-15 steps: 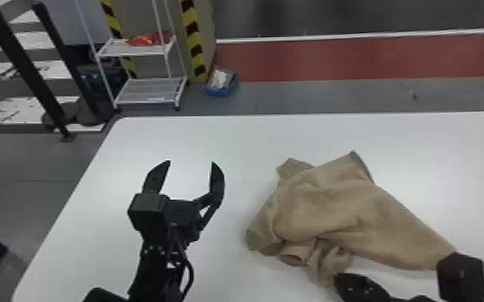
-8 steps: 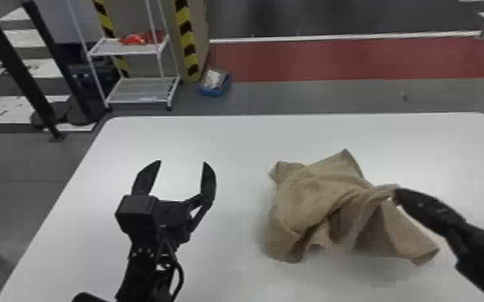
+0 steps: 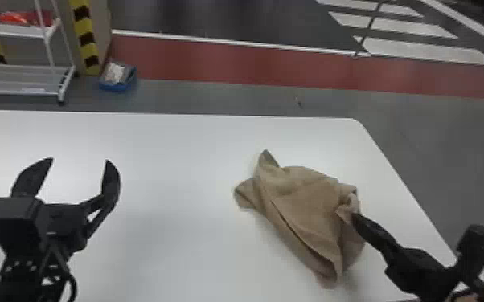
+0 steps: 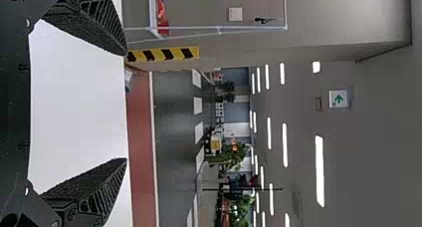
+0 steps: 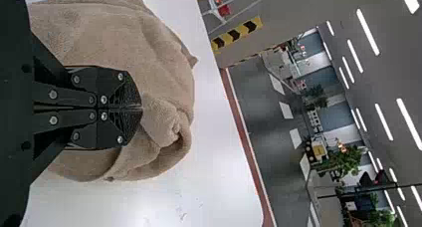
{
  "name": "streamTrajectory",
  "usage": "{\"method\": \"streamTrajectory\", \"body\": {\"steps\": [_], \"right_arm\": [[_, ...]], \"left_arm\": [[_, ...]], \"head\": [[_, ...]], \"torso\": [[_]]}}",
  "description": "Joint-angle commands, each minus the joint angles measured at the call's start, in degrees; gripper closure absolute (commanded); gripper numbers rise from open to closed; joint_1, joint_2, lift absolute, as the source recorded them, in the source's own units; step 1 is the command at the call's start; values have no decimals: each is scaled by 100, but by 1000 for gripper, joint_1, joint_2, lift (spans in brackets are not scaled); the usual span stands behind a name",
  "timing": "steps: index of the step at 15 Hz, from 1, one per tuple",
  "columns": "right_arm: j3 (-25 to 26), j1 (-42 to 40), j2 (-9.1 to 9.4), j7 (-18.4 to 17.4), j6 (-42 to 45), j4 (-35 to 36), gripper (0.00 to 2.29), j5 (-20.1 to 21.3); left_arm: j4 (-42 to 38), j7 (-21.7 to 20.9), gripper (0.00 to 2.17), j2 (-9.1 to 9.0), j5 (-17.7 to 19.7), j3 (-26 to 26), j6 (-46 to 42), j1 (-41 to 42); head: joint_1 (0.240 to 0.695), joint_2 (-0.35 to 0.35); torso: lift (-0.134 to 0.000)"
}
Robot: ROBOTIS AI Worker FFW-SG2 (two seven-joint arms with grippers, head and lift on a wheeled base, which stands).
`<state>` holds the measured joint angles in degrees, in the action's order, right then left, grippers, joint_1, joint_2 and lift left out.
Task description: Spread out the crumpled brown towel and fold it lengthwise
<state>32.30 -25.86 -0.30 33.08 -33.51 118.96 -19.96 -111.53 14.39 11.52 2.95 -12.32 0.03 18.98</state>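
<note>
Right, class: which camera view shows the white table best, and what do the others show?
The head view: it shows more of the white table, including a rounded far corner. The left wrist view shows a stretch at the far edge; the right wrist view, surface around the brown towel.

Overhead, white strip lights [image 4: 319, 170] glowed against the dim grey ceiling [image 4: 378, 167] in both my wrist views, and the light over my work was bright and diffuse. The white table [image 3: 197, 140] threw back a pale glare toward its left in my head view, with soft grey shade nearer me. Shadow darkened the creases of the brown towel [image 3: 301, 192]. Beyond, the dark grey floor [image 4: 174, 112] carried a faint sheen.
</note>
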Motion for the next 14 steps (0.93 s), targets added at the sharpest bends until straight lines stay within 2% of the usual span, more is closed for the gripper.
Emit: {"method": "streamTrajectory", "body": {"steps": [1, 4, 5, 6, 7, 8, 9, 11, 12, 14], "right_arm": [[30, -25, 4, 5, 85, -83, 1625, 53], [57, -69, 12, 5, -3, -233, 1625, 211], [22, -130, 12, 5, 14, -268, 1625, 211], [-22, -183, 30, 5, 32, -277, 1625, 238], [-58, -227, 35, 5, 67, -277, 1625, 291], [-58, -244, 35, 5, 102, -303, 1625, 370], [-58, -280, 35, 5, 102, -303, 1625, 387], [-119, -359, 35, 58, -109, -250, 1625, 343], [-374, -508, 35, 102, -109, -30, 1625, 334], [-893, -666, 35, 58, 14, 523, 1625, 334]], "left_arm": [[43, -129, 140, 17, 74, -147, 169, -53], [35, -920, 225, 132, 760, -323, 503, -79], [35, -1061, 282, 132, 804, -508, 766, -132], [43, -1193, 417, 140, 839, -692, 1048, -228], [96, -1342, 569, 140, 1041, -824, 1223, -325], [166, -1536, 721, 132, 1304, -938, 1487, -457], [184, -1667, 731, 132, 1436, -1053, 1716, -545], [193, -1711, 731, 140, 1436, -1220, 1839, -589], [193, -1632, 728, 149, 1419, -1202, 1786, -589], [245, -1202, 728, 176, 1287, -965, 1364, -589]], "head": [[695, -226], [695, -277], [695, -294], [695, -314], [695, -350], [695, -350], [695, -350], [695, -350], [695, -350], [695, -350]], "torso": [[-124], [-124], [-124], [-124], [-124], [-124], [-124], [-124], [-124], [-124]]}}
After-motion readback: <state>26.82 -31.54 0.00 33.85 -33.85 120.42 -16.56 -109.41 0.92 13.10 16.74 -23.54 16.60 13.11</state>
